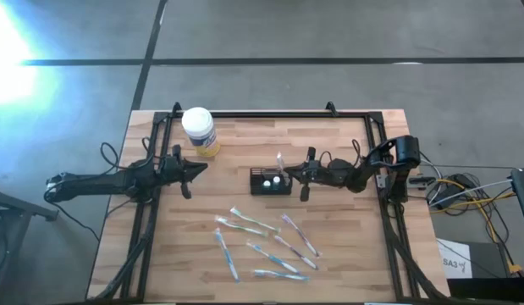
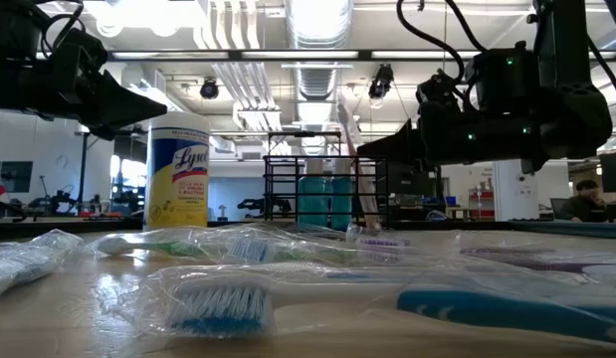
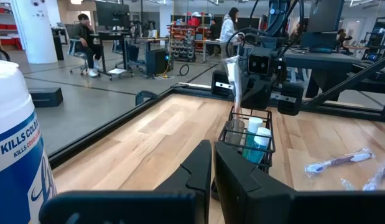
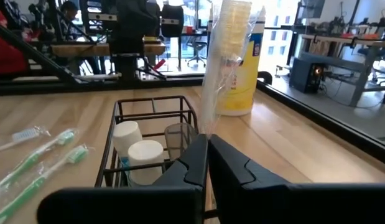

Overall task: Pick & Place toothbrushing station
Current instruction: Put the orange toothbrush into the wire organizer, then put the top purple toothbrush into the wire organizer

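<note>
The toothbrushing station [image 1: 270, 181] is a small black wire-sided holder at mid-table, with two white-capped tubes and a clear cup inside; it also shows in the right wrist view [image 4: 148, 112]. A plastic-wrapped toothbrush [image 4: 226, 56] stands tilted in it. My right gripper [image 1: 289, 174] is level at the holder's right side, shut at that toothbrush. My left gripper [image 1: 190, 174] is shut and empty, above the table left of the holder, near the yellow jar. My right gripper pinches the toothbrush's clear wrapper at its lower part [image 4: 204, 127] between its two fingertips; the fingers hide the exact spot. The fingers come level from the table's right side, across the toothbrush [image 2: 355, 149]. The toothbrush stands tilted, its lower end inside the holder.
A yellow jar with a white lid [image 1: 199, 131] stands at the far left. Several wrapped toothbrushes [image 1: 262, 241] lie scattered on the near half of the table. A black frame [image 1: 270, 113] runs along the far edge and sides. People sit in the room beyond.
</note>
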Controlling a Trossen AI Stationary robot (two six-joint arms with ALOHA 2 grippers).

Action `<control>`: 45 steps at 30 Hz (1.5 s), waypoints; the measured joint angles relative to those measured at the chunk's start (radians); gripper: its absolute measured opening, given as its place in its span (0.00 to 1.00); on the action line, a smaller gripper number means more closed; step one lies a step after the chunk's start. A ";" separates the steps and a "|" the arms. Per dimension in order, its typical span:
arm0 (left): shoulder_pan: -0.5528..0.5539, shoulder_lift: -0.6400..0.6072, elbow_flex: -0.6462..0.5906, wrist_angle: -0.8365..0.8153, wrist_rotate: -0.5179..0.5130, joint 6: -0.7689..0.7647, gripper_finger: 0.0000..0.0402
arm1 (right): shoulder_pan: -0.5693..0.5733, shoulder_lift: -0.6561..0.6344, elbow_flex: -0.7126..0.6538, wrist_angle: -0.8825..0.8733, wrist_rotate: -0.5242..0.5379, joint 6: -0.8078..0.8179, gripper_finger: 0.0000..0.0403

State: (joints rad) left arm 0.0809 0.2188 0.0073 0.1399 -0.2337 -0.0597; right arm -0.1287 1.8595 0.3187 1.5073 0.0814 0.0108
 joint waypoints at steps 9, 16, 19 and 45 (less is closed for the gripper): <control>0.000 0.000 -0.001 0.000 0.000 0.000 0.06 | 0.000 -0.001 0.000 -0.004 -0.008 0.043 0.24; 0.000 0.000 -0.001 0.000 0.000 0.000 0.06 | 0.004 -0.034 -0.003 -0.024 -0.014 0.052 0.37; 0.000 0.000 -0.001 0.000 0.000 0.000 0.06 | 0.005 -0.078 -0.016 -0.047 -0.012 0.027 0.40; 0.000 0.000 -0.001 -0.004 0.000 -0.013 0.06 | 0.068 -1.069 -0.144 -0.811 -0.002 -0.016 0.27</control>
State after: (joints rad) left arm 0.0809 0.2184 0.0059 0.1355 -0.2337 -0.0726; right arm -0.0605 0.7905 0.1745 0.6964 0.0797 -0.0052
